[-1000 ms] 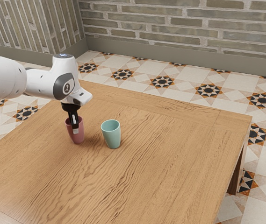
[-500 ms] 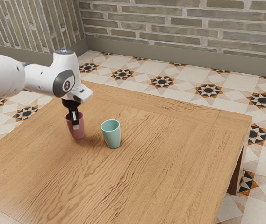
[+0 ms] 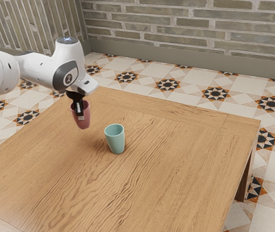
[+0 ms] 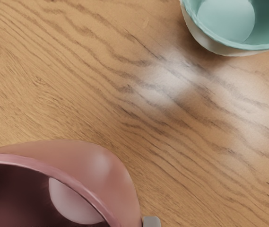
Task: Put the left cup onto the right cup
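My gripper [image 3: 79, 110] is shut on the rim of the pink cup [image 3: 82, 119], which hangs upright in the air above the wooden table [image 3: 142, 169], toward the exterior view's left. The teal cup [image 3: 115, 138] stands upright on the table, lower and to the exterior view's right of the pink cup. In the wrist view the pink cup [image 4: 77, 179] looms large right under my hand, mouth open toward the camera, and the teal cup [image 4: 229, 23] stands apart from it with bare wood between them.
The table's right edge [image 3: 253, 140] drops off to a patterned tile floor [image 3: 272, 145]. A brick wall [image 3: 185, 24] runs along the back. Open wood lies in front of and to the exterior view's right of the teal cup.
My gripper has lifted the pink cup off the table, raising it and shifting it slightly toward the exterior view's right. The teal cup has not moved.
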You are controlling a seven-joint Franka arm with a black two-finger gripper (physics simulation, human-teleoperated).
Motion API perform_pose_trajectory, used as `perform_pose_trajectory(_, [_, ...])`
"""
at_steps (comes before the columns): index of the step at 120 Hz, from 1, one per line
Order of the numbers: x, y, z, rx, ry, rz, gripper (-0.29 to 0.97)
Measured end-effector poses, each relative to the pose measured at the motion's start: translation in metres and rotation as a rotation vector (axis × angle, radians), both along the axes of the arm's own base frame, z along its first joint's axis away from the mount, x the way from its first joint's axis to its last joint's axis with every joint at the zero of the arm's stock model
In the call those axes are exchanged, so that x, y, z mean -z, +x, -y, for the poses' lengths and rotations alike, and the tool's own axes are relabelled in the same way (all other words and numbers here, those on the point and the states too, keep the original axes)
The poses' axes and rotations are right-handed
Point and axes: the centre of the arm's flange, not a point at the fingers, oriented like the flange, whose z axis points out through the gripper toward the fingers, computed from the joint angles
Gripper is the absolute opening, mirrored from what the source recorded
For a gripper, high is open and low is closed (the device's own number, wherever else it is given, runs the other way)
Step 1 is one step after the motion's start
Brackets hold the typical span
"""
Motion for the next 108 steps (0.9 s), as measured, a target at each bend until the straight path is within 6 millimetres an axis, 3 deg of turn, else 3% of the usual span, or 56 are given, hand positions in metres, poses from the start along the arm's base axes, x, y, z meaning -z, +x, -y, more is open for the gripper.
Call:
perform_pose_trajectory(42, [-0.025,-0.011,0.026,0.027,-0.003,0.027,-0.1])
perform_pose_trajectory(108, [-0.037,-0.021,0.063,0.033,-0.015,0.004,-0.1])
